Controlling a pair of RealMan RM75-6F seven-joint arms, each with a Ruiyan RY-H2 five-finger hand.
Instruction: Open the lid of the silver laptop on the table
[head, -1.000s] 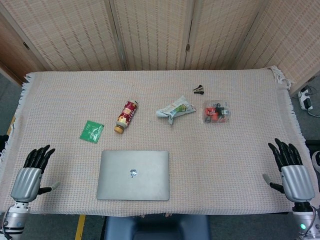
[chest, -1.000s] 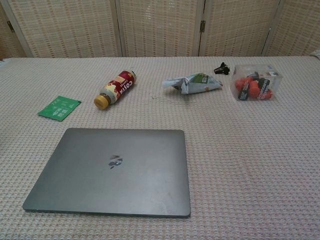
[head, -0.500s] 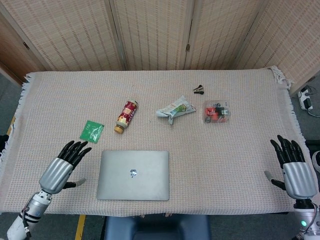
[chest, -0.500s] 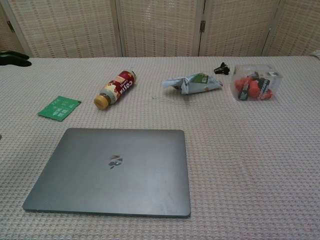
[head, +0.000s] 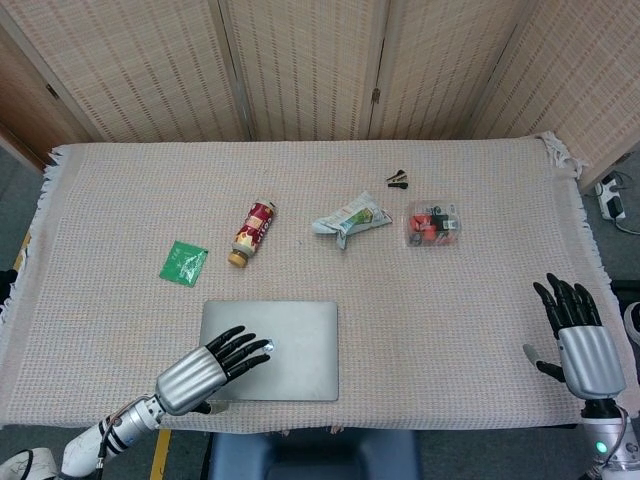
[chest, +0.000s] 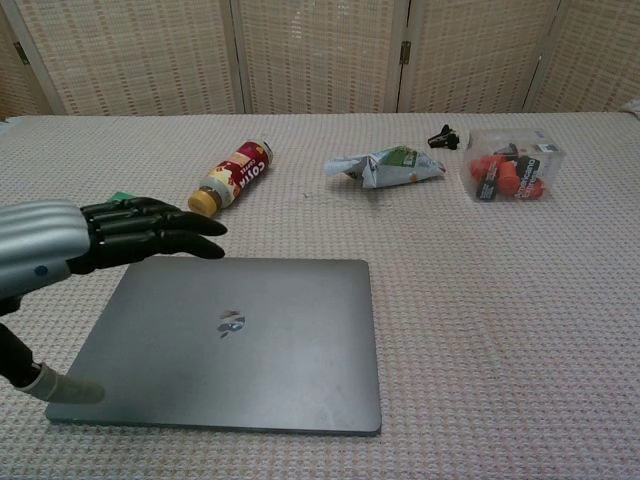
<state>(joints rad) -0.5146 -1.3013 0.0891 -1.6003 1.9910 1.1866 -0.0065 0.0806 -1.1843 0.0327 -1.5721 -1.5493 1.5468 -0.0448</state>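
The silver laptop (head: 280, 345) (chest: 240, 335) lies closed and flat near the table's front edge, logo up. My left hand (head: 205, 370) (chest: 95, 240) hovers over the laptop's front left part, fingers straight and apart, pointing right, holding nothing. Its thumb (chest: 60, 388) hangs by the laptop's front left corner. My right hand (head: 578, 335) stands open at the table's right front edge, far from the laptop, and does not show in the chest view.
Behind the laptop lie a green packet (head: 183, 262), a bottle on its side (head: 253, 233), a crumpled snack bag (head: 350, 218), a black clip (head: 398, 179) and a clear box of red items (head: 433, 225). A wicker screen (head: 320, 60) backs the table.
My left hand has swung from the table's left edge rightward and now sits over the laptop's front left part. The right hand has barely moved. The laptop stays closed.
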